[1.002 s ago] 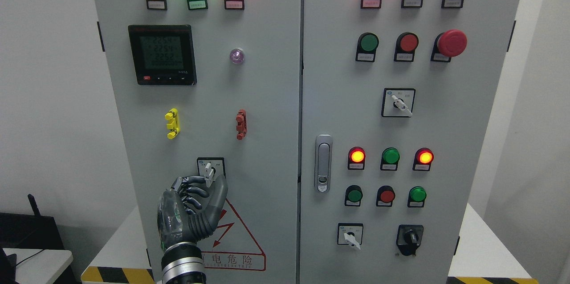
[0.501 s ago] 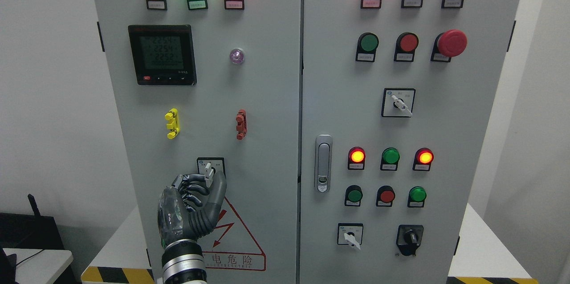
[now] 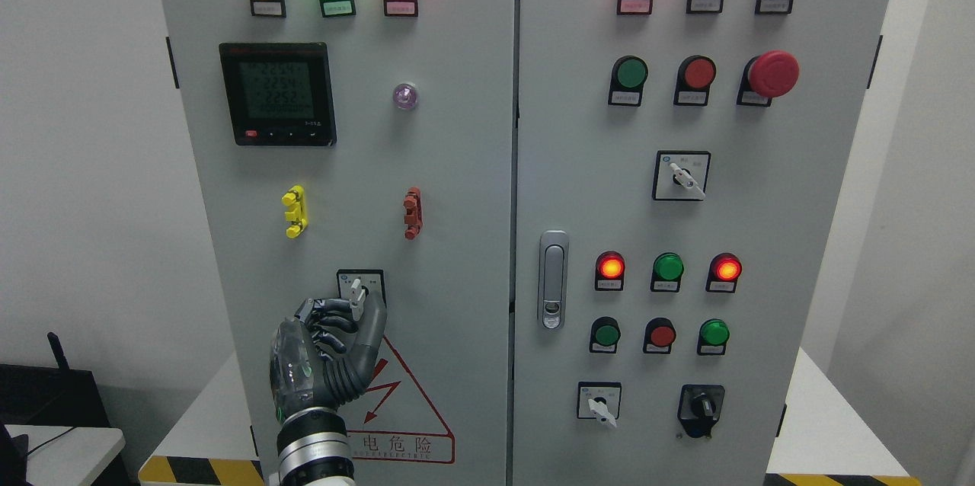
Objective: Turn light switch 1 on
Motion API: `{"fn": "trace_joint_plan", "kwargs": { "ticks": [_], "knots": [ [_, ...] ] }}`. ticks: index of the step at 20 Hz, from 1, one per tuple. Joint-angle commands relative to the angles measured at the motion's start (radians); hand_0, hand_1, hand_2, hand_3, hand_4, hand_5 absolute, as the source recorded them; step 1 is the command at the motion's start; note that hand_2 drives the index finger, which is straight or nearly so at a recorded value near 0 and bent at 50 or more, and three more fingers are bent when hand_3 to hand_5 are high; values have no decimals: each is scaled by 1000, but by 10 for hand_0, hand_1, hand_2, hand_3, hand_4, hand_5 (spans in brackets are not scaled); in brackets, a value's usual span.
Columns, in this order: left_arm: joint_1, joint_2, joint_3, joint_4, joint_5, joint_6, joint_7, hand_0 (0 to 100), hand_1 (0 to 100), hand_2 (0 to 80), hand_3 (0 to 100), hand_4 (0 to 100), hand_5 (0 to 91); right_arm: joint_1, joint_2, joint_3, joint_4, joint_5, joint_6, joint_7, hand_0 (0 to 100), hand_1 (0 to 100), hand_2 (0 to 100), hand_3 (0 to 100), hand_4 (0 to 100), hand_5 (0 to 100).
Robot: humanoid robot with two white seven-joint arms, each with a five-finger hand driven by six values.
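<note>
On the lower part of the grey cabinet's left door sits a small rotary switch on a white and black plate. Its white lever stands nearly upright. My left hand reaches up from the bottom edge, its dark fingers curled at the lever's lower end and its thumb on the right of it. The switch's lower half is hidden behind the hand. The right hand does not show.
Lit lamps, a meter and yellow and red clips are higher on the left door. The right door carries lamps, push buttons, a red mushroom button, three more rotary switches and a latch handle. A red warning triangle lies under my hand.
My left hand has crept up a little, with its fingers drawn closer round the lever. The lever's angle looks unchanged.
</note>
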Motion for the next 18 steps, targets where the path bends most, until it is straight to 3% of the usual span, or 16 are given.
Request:
{"fn": "trace_joint_plan", "kwargs": {
  "ticks": [1, 18],
  "knots": [
    [-6, 1, -2, 0, 0, 7, -1, 170, 437, 422, 709, 831, 830, 0, 0, 20, 0, -26, 0, -1, 120, 389, 0, 0, 0, 0],
    [-9, 1, -3, 4, 8, 12, 1, 197, 405, 417, 697, 825, 819, 0, 0, 20, 1, -26, 0, -1, 120, 389, 0, 0, 0, 0]
  ]
}}
